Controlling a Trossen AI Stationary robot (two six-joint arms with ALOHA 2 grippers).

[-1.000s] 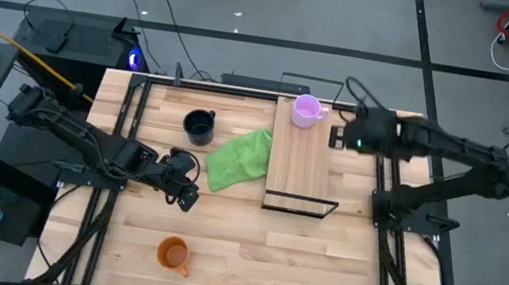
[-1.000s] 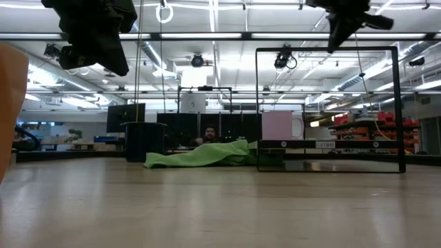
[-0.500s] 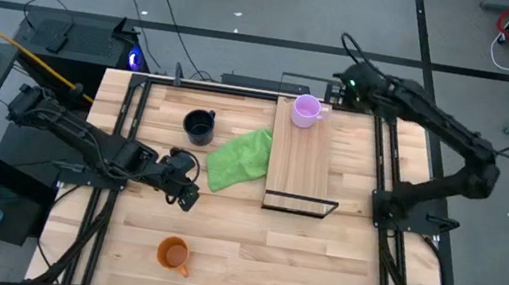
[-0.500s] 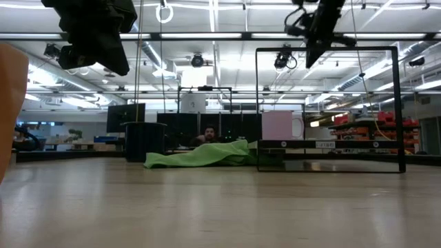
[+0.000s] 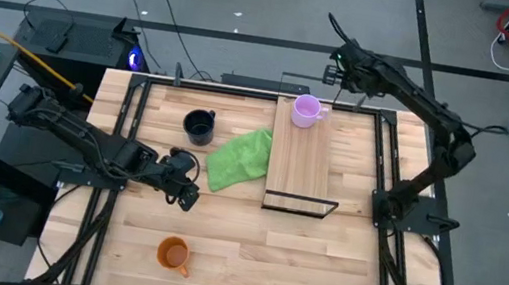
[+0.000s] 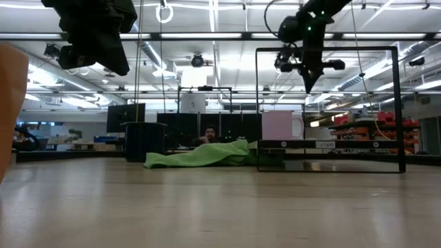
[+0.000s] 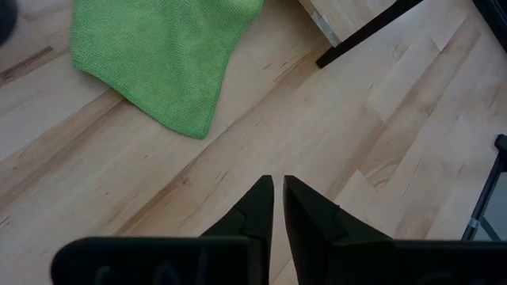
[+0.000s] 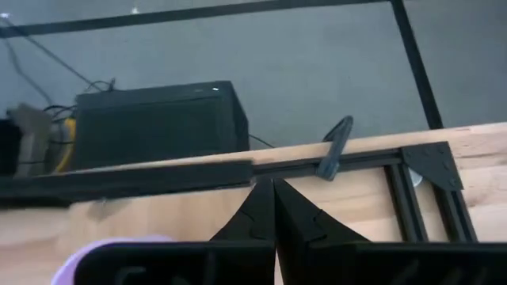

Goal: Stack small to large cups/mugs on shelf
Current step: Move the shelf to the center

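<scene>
One mug placed: purple mug (image 5: 306, 110) on shelf (image 5: 300, 164), 12 o'clock end. Right gripper (image 5: 332, 73) has swung off past the far edge, fingers closed, empty. Left gripper (image 5: 188, 196) idles at 9 o'clock, closed, empty; two mugs remain.

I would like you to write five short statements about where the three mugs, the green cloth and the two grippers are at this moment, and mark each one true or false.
1. The pale purple mug stands on the long light wooden shelf board. True.
2. The orange mug is stacked inside the purple mug. False: it stands alone on the table, near the front edge.
3. The dark navy-black mug stands on the tabletop beside the green cloth. True.
4. The right gripper holds the purple mug. False: its fingers are shut on nothing, past the table's far edge.
5. The left gripper is open wide. False: it is shut, empty, above bare wood.
</scene>
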